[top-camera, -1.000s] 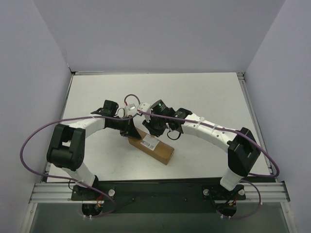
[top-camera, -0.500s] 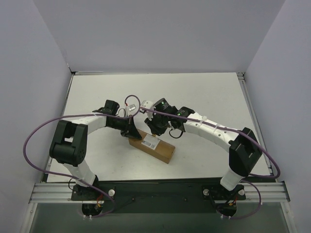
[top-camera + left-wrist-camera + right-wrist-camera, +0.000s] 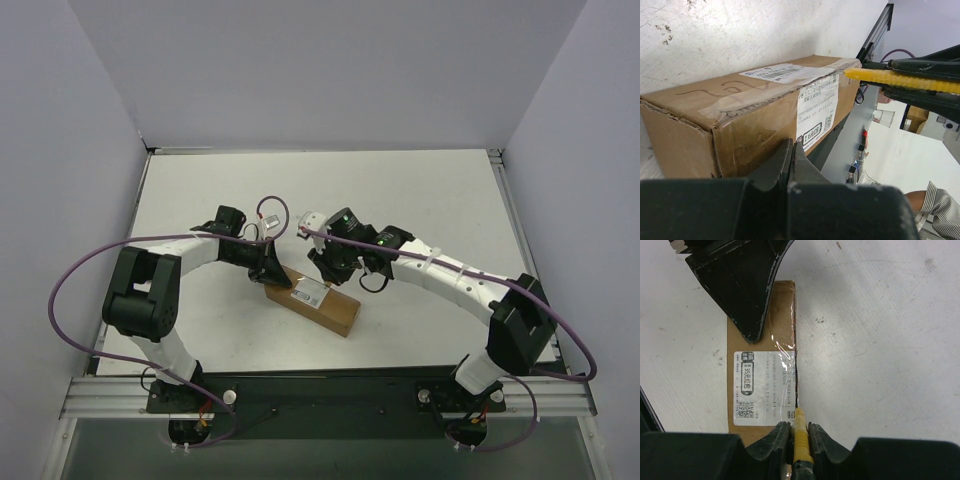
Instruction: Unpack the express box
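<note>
Both pairs of jaws are seen closed. The left gripper (image 3: pixel 791 146) is clenched on nothing, its black fingers pressed together and their tip set against the box (image 3: pixel 755 120). The right gripper (image 3: pixel 797 426) is clamped on a yellow knife (image 3: pixel 801 442), whose handle is pinched between the two fingers.

In the right wrist view, the knife's tip is laid on the clear tape (image 3: pixel 785 352) at the long edge of the box top, just beside the white label (image 3: pixel 760 387). The left gripper is seen there as a dark wedge resting on the far end of the same top face.

The box is shown closed, lying on its long side on the white table (image 3: pixel 420 190), slanted across the middle of the near half, between the two grippers.

Against the view a second ago, the box is found in the same place and at the same slant. The left gripper is still held on its upper-left end, though the left arm's elbow has been shifted a little to the right. The right arm has been drawn back: its elbow is now carried further toward the near right corner, and the wrist has been moved slightly to the right, so that more of the label is uncovered from above.
</note>
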Motion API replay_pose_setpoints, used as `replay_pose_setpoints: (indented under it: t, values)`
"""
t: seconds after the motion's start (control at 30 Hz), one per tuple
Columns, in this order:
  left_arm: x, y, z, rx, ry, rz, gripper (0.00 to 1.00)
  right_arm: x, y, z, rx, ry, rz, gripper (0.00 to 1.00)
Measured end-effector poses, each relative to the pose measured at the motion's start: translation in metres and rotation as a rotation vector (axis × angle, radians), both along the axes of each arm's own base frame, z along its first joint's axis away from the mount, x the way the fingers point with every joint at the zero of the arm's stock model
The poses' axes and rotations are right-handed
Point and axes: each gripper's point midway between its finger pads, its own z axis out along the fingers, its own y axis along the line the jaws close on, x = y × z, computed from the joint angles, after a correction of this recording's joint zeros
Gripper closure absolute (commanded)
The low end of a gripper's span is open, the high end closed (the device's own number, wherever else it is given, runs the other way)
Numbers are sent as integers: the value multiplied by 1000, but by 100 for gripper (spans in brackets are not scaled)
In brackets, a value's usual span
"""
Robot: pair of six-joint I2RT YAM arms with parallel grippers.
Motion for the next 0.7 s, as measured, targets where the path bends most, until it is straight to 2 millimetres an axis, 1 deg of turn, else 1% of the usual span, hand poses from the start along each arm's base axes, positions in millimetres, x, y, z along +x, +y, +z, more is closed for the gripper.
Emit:
replay_pose_setpoints:
  t: [0.47, 0.7]
  values:
    - [0, 0, -1, 0, 5, 1, 100, -4, -3, 1, 1, 3, 9, 100]
    - [0, 0, -1, -1, 7, 0, 100, -14, -3, 0, -7, -35, 85, 100]
